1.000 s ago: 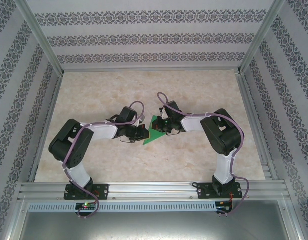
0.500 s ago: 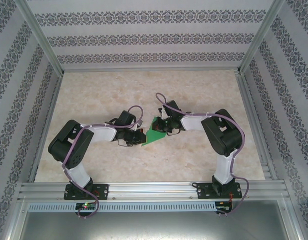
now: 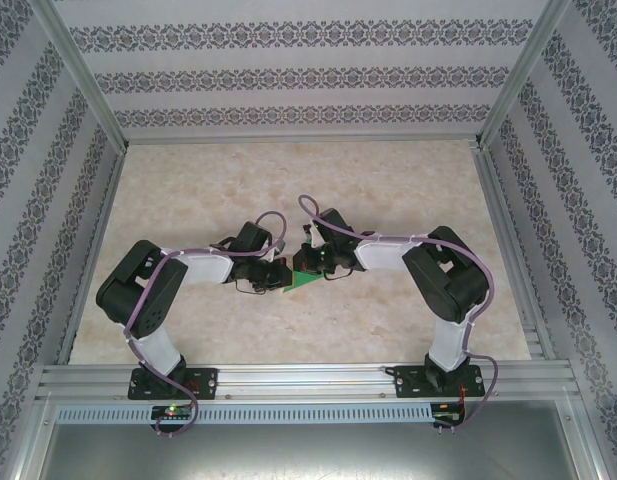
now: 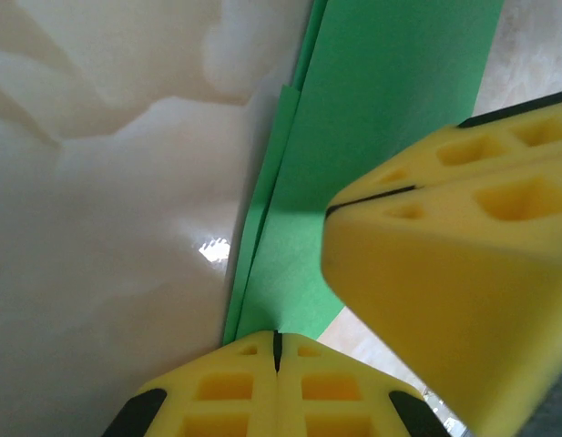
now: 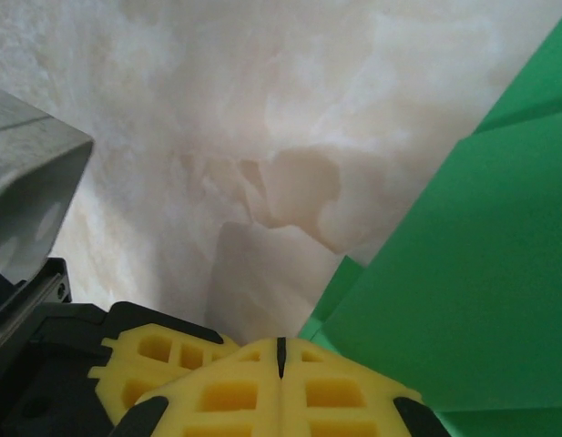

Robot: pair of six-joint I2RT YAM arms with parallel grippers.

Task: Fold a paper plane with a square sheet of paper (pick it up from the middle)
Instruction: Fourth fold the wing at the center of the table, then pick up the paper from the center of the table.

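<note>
You are resting the left gripper [image 4: 277, 337] and the right gripper [image 5: 281, 344], both with fingers squeezed together, at the folded green paper [image 4: 390, 100] on the table [image 3: 388, 180].

Nothing here can be read: no lettering, label, brand mark, number or sign is legible on any surface in any of the views.
</note>
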